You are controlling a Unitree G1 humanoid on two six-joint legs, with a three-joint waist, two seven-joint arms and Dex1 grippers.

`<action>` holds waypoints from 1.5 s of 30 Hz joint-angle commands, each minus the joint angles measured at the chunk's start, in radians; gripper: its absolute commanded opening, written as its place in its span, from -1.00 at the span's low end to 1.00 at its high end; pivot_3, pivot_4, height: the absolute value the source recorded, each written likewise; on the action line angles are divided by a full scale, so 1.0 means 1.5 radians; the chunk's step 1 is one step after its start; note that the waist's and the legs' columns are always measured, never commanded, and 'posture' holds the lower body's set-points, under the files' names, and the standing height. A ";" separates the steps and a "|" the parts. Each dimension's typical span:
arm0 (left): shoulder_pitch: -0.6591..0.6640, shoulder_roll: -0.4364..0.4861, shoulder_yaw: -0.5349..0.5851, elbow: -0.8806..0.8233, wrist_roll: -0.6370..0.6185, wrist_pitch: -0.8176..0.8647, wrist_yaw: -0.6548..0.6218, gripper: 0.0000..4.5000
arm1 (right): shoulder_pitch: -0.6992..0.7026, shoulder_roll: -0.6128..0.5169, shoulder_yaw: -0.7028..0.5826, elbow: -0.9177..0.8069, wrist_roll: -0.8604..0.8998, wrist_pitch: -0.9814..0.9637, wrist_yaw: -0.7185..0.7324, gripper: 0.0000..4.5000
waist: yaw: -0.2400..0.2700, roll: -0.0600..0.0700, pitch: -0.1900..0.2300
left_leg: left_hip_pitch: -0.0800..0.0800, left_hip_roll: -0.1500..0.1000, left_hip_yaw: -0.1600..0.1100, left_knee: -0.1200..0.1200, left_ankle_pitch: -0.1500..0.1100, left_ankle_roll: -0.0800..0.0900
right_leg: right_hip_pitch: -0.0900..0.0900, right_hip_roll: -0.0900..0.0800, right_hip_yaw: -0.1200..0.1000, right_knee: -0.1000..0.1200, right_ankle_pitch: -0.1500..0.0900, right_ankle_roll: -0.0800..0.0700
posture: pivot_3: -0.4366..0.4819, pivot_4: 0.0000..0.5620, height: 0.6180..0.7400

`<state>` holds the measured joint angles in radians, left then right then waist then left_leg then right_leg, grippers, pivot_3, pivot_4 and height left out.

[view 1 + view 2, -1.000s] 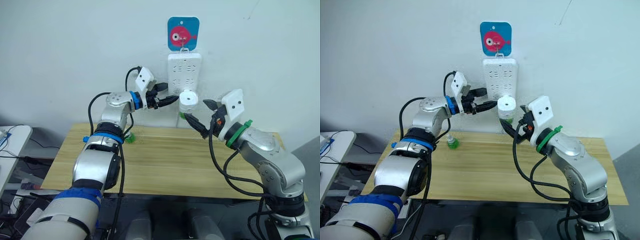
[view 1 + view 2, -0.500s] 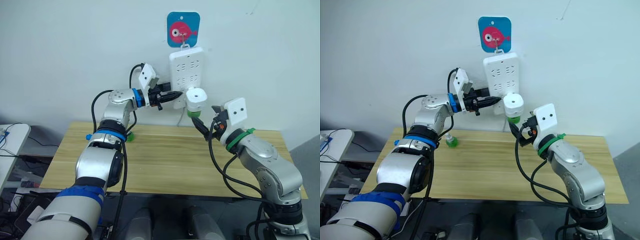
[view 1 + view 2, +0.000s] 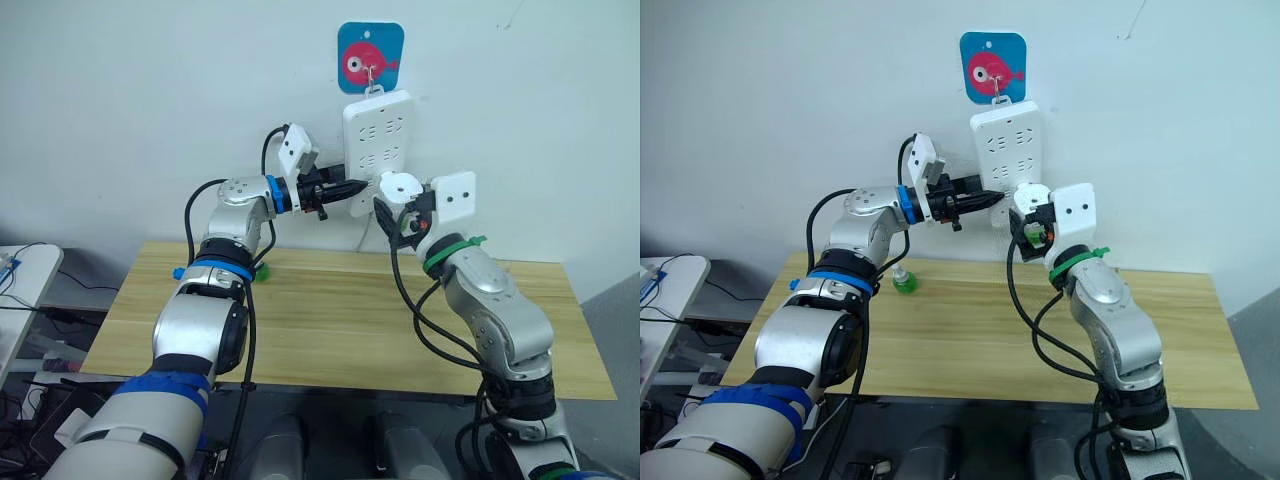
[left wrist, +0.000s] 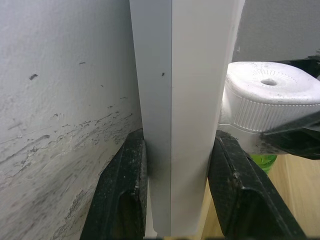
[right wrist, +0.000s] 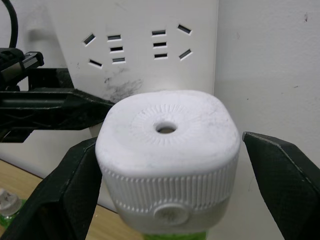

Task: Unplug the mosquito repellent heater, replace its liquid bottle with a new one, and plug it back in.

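Note:
The mosquito repellent heater (image 5: 167,131), a white rounded unit with a dimple on top, is plugged into the lower end of the white power strip (image 3: 378,128) on the wall. My right gripper (image 3: 400,203) is open around it, one finger on each side. Its green liquid bottle (image 5: 172,235) peeks out beneath it. The heater (image 3: 399,187) is tilted. My left gripper (image 3: 350,187) is shut on the strip's lower left edge (image 4: 172,100), with black fingers (image 4: 125,185) clamping both faces. A second green bottle (image 3: 904,283) stands on the table below my left arm.
The wooden table (image 3: 330,315) runs under both arms. A blue card with a pink fish (image 3: 370,57) hangs above the strip. A white side table (image 3: 22,280) with cables stands at the far left.
My right arm has moved in and turned, bringing its open gripper around the heater. My left gripper has closed on the strip.

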<state>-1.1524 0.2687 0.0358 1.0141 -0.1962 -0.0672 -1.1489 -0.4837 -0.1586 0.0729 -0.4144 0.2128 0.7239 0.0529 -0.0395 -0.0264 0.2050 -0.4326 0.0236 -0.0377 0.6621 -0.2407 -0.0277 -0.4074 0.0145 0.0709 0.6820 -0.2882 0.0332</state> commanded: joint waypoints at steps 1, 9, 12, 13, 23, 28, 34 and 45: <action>-0.009 -0.005 -0.002 -0.033 0.002 -0.005 0.003 -0.42 | -0.010 -0.008 -0.008 -0.005 -0.005 -0.034 0.024 0.92 | 0.000 0.000 0.000 | 0.000 0.000 0.000 0.000 0.000 0.000 | 0.000 0.000 0.000 0.000 0.000 0.000 | -0.19 -0.26 1.00; -0.006 -0.005 -0.002 -0.036 0.004 -0.007 0.010 -0.42 | 0.016 -0.021 -0.010 -0.045 0.008 -0.027 0.059 0.33 | 0.003 0.000 0.000 | 0.000 0.000 0.000 0.000 0.000 0.000 | 0.000 0.000 0.000 0.000 0.000 0.000 | -0.18 -0.26 1.00; -0.006 -0.005 0.001 -0.034 0.006 -0.008 0.022 -0.42 | 0.033 -0.031 -0.019 -0.085 0.011 -0.006 0.060 0.33 | 0.006 0.000 0.000 | -0.001 0.000 -0.001 0.000 0.000 0.000 | 0.000 0.000 -0.001 0.000 0.000 0.000 | -0.18 -0.26 1.00; -0.006 -0.004 0.001 -0.033 0.007 -0.008 0.025 -0.42 | 0.038 -0.035 -0.023 -0.102 0.014 0.004 0.060 0.33 | 0.007 0.000 0.000 | -0.001 0.000 -0.001 0.000 0.000 0.000 | 0.000 -0.001 -0.002 0.000 0.000 0.000 | -0.18 -0.26 1.00; 0.007 0.007 -0.004 -0.040 0.022 -0.013 0.046 -0.42 | 0.091 -0.086 -0.049 -0.195 0.039 0.071 0.084 0.33 | -0.002 0.001 0.001 | 0.000 -0.001 -0.004 0.000 0.001 -0.001 | 0.001 -0.001 -0.002 0.001 0.000 0.000 | -0.18 -0.27 1.00; 0.025 0.022 0.002 -0.064 0.017 -0.001 0.056 0.01 | 0.084 -0.075 -0.058 -0.161 0.035 0.052 0.075 0.33 | -0.007 0.001 0.001 | 0.000 0.000 -0.002 0.001 0.002 0.000 | 0.001 0.000 -0.002 0.002 0.000 0.000 | -0.15 -0.28 1.00; 0.102 0.063 0.015 -0.189 -0.002 0.057 0.089 0.88 | 0.091 -0.079 -0.074 -0.143 0.040 0.036 0.086 0.33 | -0.008 0.001 0.001 | 0.000 0.000 -0.004 0.000 0.002 -0.001 | -0.001 0.000 -0.002 0.005 0.000 -0.001 | -0.12 -0.29 1.00; 0.467 0.029 -0.030 -0.763 -0.020 0.153 0.236 0.99 | 0.009 0.066 -0.346 -0.081 0.274 0.199 -0.020 0.33 | -0.002 0.004 0.003 | 0.001 0.001 -0.007 0.000 0.004 -0.005 | -0.001 -0.003 -0.001 0.009 0.000 -0.002 | -0.03 -0.20 1.00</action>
<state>-0.4725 0.3265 0.0176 -0.0053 -0.2324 0.1850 -0.8405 -0.4364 -0.0769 -0.3633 -0.5245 0.5303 0.9810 0.0632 -0.0425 -0.0210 0.2102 -0.4305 0.0248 -0.0484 0.6623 -0.2342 -0.0350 -0.4083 0.0092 0.0693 0.6953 -0.2872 0.0296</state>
